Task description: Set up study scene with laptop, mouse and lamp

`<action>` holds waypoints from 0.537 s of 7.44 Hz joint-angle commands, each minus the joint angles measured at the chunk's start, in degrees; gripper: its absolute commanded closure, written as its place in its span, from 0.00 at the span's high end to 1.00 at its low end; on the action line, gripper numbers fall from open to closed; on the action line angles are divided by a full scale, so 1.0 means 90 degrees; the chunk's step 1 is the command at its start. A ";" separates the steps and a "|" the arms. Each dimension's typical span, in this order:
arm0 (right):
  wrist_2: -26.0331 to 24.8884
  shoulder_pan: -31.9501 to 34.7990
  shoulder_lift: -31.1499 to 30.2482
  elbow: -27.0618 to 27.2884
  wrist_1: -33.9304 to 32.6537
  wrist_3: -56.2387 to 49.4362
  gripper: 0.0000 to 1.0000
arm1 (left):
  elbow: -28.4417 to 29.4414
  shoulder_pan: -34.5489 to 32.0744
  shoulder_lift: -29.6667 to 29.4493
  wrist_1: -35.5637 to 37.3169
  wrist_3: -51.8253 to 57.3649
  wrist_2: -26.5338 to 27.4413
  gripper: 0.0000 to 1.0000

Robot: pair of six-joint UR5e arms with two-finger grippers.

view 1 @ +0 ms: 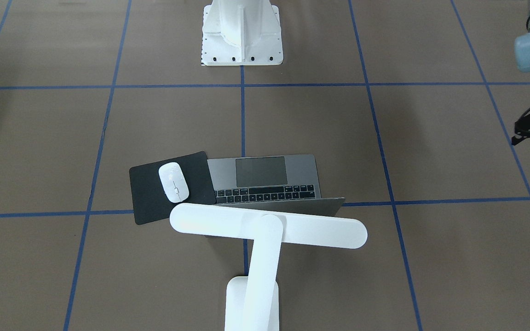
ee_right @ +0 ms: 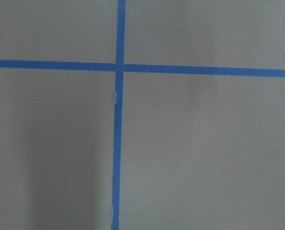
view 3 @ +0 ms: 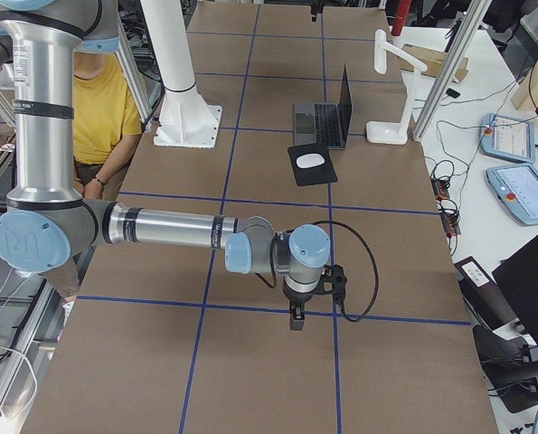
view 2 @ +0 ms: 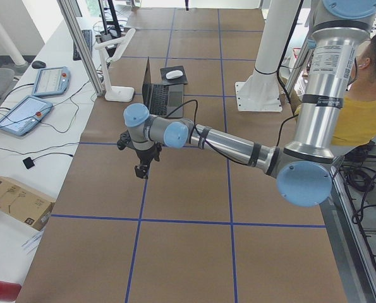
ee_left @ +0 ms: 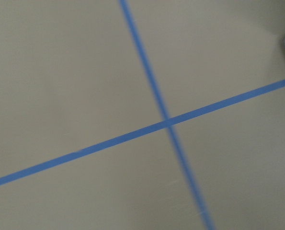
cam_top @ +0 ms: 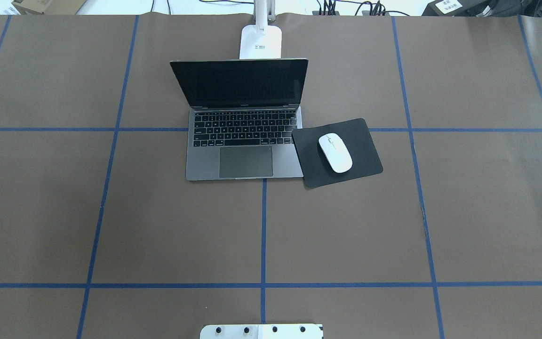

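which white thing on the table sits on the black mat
The mouse, the small oval one, lies on the black mat. The lamp stands behind the laptop; the bolted pedestal stands apart.

Count on the surface (cam_top: 111, 212): one laptop (cam_top: 247, 136), one mouse (cam_top: 335, 153), one black mat (cam_top: 365, 141), one lamp (view 1: 265, 230), one white pedestal (view 1: 242, 37). Robot arms, two: left arm (view 2: 225, 142), right arm (view 3: 169, 226). One person (view 2: 364, 107), yellow shirt. Tablets, two: near tablet (view 2: 23, 113), far tablet (view 2: 50, 80). One cardboard box (view 2: 17, 201).
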 commanded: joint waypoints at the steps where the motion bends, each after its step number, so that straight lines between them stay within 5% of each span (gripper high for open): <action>1: 0.0004 0.0001 -0.0008 0.0061 0.0000 -0.0018 1.00 | 0.0604 -0.1037 0.0643 -0.0087 0.1299 -0.0009 1.00; 4: 0.0004 -0.0009 0.0011 0.0071 0.0000 0.0011 1.00 | 0.0558 -0.1488 0.0988 -0.0225 0.1254 -0.0269 1.00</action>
